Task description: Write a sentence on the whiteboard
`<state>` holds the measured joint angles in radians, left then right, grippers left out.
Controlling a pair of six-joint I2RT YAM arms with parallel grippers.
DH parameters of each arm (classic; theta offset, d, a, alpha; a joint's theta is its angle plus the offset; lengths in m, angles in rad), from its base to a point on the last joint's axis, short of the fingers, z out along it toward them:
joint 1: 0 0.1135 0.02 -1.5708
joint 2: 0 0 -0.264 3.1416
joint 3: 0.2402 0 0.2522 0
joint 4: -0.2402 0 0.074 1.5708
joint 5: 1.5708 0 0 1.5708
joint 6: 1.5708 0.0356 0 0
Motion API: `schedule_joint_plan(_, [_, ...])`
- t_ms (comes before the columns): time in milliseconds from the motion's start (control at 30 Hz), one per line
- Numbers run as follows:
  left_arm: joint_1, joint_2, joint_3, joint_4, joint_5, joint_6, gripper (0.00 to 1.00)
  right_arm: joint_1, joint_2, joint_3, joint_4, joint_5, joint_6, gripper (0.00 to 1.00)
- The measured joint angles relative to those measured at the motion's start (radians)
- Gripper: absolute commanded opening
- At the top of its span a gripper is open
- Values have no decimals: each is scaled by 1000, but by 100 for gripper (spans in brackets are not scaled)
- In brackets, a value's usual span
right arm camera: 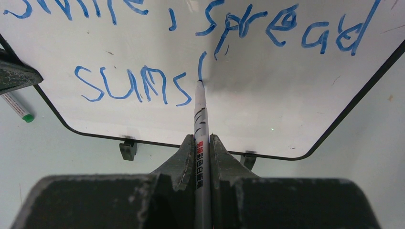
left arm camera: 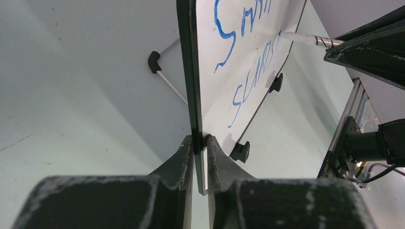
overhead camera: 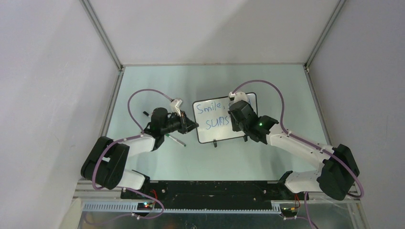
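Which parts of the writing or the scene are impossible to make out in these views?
Top external: the right gripper hides the sentence after "Smile,".
Left wrist: the top edge cuts off the first line.
Right wrist: whether the marker tip touches the whiteboard is unclear.
Top external: small black object, too small to identify.

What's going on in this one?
The left gripper has its jaws clamped on the side edge of the whiteboard, steadying it. The right gripper holds a marker with its tip at the board, partway through the sentence: "Smile, spread" on top, "suns" plus one more stroke below. Another pen lies on the table near the left gripper.
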<state>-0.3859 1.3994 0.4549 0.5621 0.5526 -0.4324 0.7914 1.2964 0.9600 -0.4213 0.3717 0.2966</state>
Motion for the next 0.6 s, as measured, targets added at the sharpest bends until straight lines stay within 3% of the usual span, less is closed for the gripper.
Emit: schedule_joint_plan(600, [0,0,0,0,0,0,6,-19,0,6,-8,-5,2,0])
